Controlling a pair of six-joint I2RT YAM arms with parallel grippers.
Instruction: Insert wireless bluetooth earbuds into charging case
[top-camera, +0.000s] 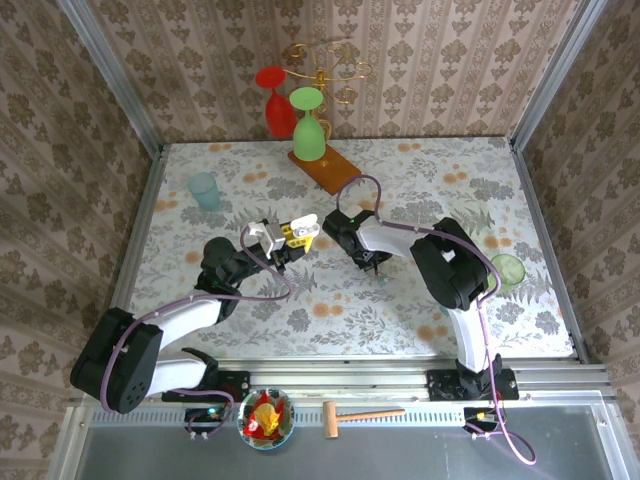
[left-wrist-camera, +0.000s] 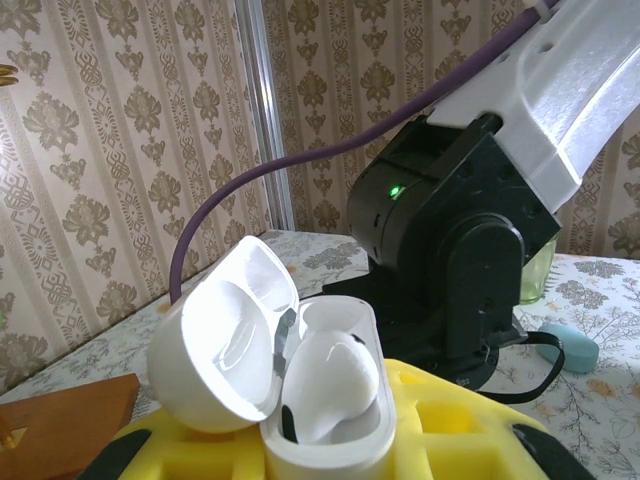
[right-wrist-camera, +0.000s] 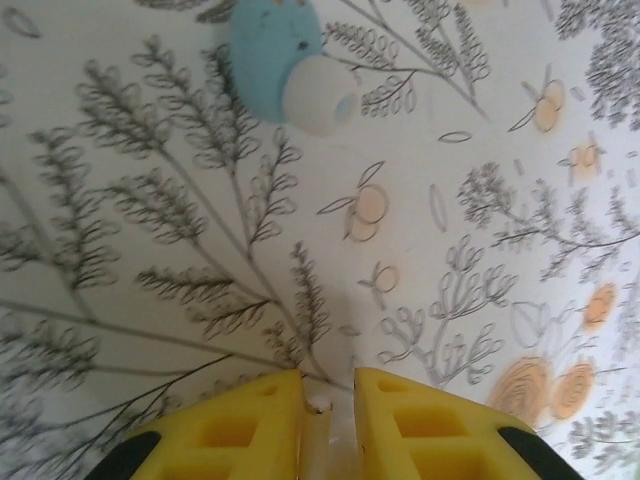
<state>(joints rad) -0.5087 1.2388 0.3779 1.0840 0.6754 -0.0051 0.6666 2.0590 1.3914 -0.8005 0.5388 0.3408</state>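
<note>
My left gripper (top-camera: 290, 236) (left-wrist-camera: 320, 458) is shut on the white charging case (left-wrist-camera: 330, 445) (top-camera: 268, 236), which it holds above the table. The case's lid (left-wrist-camera: 215, 350) is swung open to the left. One white earbud (left-wrist-camera: 335, 385) sits in the case's well. My right gripper (top-camera: 376, 268) (right-wrist-camera: 328, 400) points down close over the tablecloth. Its yellow fingers (right-wrist-camera: 240, 420) stand almost together, with a small white earbud (right-wrist-camera: 322, 432) pinched in the narrow gap. A pale blue rounded item with a white end (right-wrist-camera: 290, 65) (left-wrist-camera: 570, 346) lies on the cloth just beyond the right gripper.
A glass rack on a wooden base (top-camera: 325, 170) holds a red glass (top-camera: 278, 100) and a green glass (top-camera: 308, 125) at the back. A pale blue cup (top-camera: 205, 190) stands back left, a green cup (top-camera: 507, 270) right. A bowl (top-camera: 265, 418) and a wooden mallet (top-camera: 360, 414) lie by the bases.
</note>
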